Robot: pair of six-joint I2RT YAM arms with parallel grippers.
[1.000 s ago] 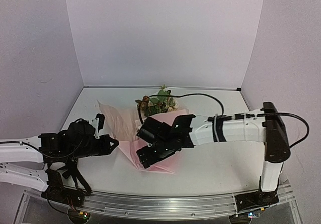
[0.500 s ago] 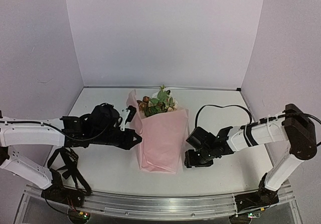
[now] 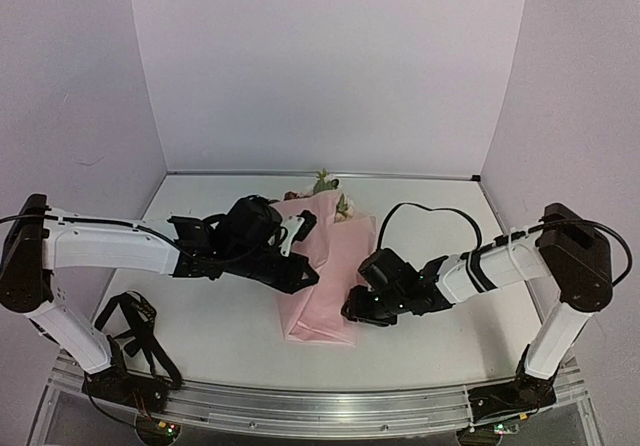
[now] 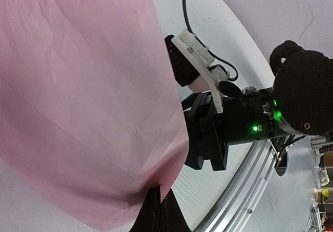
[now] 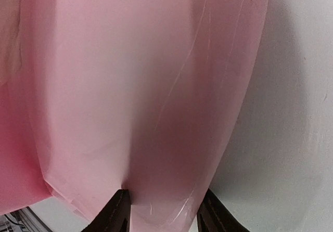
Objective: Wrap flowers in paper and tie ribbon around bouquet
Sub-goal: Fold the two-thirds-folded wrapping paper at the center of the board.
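Overhead only, flowers (image 3: 323,181) top paper (image 3: 328,276).

Landmark: the paper (image 3: 325,301).
- Left of it: I am blocking passage with my left gripper (image 3: 312,280).
- Right of it: I am crowding the edge with my right gripper (image 3: 350,313).
- Behind it: the flowers (image 3: 324,180) are standing in the way.
- In front of it: the table (image 3: 250,351) is lying open.

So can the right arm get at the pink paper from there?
Likely yes: the right gripper sits at the edge of the paper, jaws apart with that edge between them, nothing in the way.
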